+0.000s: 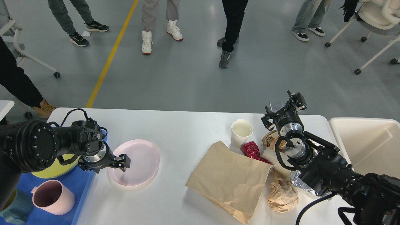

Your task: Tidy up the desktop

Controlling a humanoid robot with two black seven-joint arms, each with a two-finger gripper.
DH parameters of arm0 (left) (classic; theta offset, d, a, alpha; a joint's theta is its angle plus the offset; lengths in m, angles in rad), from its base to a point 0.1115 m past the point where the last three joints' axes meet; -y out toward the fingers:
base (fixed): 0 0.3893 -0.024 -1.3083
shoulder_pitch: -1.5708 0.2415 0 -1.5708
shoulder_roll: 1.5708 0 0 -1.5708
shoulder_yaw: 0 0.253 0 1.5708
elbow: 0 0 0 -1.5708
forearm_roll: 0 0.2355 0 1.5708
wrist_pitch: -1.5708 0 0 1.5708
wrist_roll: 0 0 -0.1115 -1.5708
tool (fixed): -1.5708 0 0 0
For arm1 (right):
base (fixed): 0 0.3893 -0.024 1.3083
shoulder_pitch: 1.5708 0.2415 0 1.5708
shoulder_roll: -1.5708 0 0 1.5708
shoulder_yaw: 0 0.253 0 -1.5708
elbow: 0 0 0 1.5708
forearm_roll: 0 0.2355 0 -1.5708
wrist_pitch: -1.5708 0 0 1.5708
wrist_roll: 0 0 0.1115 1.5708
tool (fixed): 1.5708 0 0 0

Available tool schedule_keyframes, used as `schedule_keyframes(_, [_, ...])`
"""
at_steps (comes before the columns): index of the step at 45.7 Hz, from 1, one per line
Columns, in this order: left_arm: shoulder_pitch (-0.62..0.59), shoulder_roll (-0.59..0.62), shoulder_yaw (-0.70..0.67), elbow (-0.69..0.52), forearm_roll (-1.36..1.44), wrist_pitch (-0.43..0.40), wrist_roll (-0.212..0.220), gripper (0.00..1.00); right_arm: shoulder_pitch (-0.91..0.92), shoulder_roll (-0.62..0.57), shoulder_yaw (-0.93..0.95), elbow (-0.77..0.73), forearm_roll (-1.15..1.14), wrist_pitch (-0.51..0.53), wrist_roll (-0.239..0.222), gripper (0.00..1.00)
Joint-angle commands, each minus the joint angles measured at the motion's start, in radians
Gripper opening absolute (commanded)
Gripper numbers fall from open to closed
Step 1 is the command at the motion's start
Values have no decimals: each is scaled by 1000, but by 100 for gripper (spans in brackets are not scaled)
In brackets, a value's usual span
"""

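The white desktop (187,131) fills the lower half of the head view. A pale pink plate (137,164) lies on its left part. My left gripper (124,162) is open, its fingers over the plate's left rim. A white paper cup (241,132), a red foil wrapper (252,150), a brown paper bag (228,179) and crumpled brown paper (282,197) lie at the right. My right gripper (283,109) is open and empty, held above the far right of the desktop over that litter.
A blue tray (84,184) at the left edge holds a yellow plate (54,168), a pink mug (53,197) and a teal cup (15,207). A cream bin (368,147) stands off the right end. A silver item (276,104) lies behind my right gripper. People stand beyond the far edge.
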Motion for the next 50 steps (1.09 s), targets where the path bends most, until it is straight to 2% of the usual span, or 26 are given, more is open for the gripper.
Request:
schedule_keyframes(1, [17,-2,-8,10,0,11,0,90,0,0,0,0,0,0,0,100])
schedule_keyframes(5, [19,-2,-11,10,0,16,0,87,0,0,0,0,0,0,0,100])
schedule_keyframes(12, [22,-2,-20,10,-2,14,17,73,0,0,0,0,0,0,0,100])
schedule_keyframes(22, [34,-3,-23,10,-7,14,38,60,0,0,0,0,0,0,0,100])
schedule_keyframes(42, [51,2,-23,8,-8,3,38,43,0,0,0,0,0,0,0,100])
schedule_keyframes(50, [51,2,-22,8,-7,-21,40,27,0,0,0,0,0,0,0,100])
